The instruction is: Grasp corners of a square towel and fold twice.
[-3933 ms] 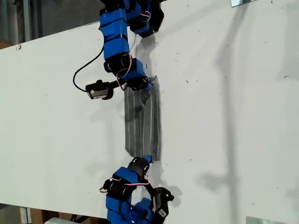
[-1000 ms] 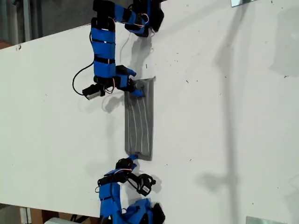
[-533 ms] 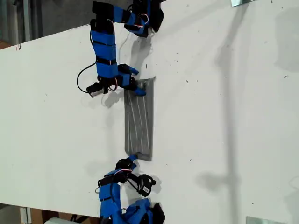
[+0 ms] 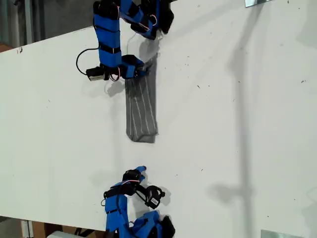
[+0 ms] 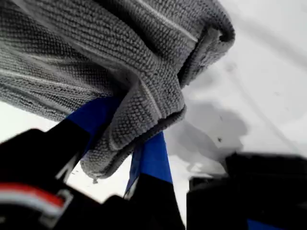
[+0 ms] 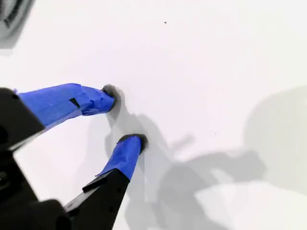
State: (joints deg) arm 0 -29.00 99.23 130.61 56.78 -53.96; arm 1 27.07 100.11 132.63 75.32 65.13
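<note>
So my first gripper (image 4: pixel 140 71) is clamped on the towel (image 4: pixel 141 111) at the strip's 12 o'clock end on the desk (image 4: pixel 237 124), mid second fold. My second gripper (image 6: pixel 125 117) sits open and empty at 6 o'clock. Next move's probably laying that end down.

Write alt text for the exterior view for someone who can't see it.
A narrow folded grey striped towel lies on a white table, its far end held by my first gripper, a blue hand near the top of the exterior view. My second gripper, near the bottom, sits open and empty on the table, apart from the towel.
</note>
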